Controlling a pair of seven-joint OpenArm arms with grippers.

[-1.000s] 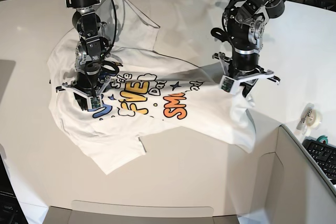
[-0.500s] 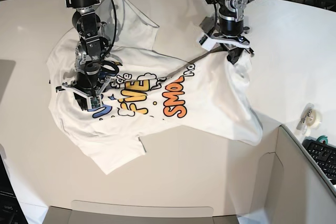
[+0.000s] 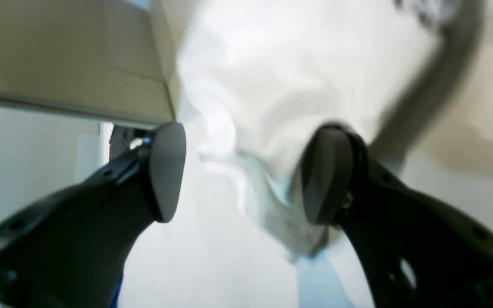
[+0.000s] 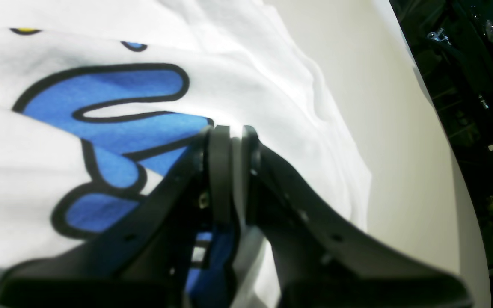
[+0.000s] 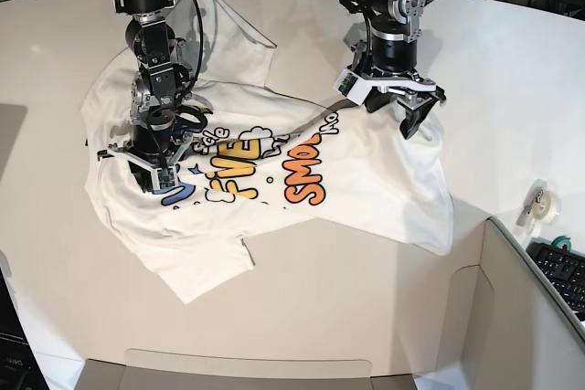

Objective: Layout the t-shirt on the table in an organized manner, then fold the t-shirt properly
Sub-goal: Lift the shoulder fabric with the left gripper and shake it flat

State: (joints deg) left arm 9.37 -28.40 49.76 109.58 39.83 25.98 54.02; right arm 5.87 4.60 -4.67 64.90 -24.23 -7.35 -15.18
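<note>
With the left gripper (image 5: 391, 107) gaping, cloth apparently draped off one pad, and the right gripper (image 5: 157, 173) pinching the t-shirt (image 5: 366, 180) at nine o'clock, fabric could snag and bunch.

We are looking past the left gripper (image 3: 242, 175), and its two dark pads (image 3: 167, 171) are standing wide apart. Between them, blurred white cloth of the t-shirt (image 3: 298, 77) is hanging, and a bunched fold is lying close against the right pad. At the upper left, a beige panel (image 3: 66, 55) is showing.
</note>
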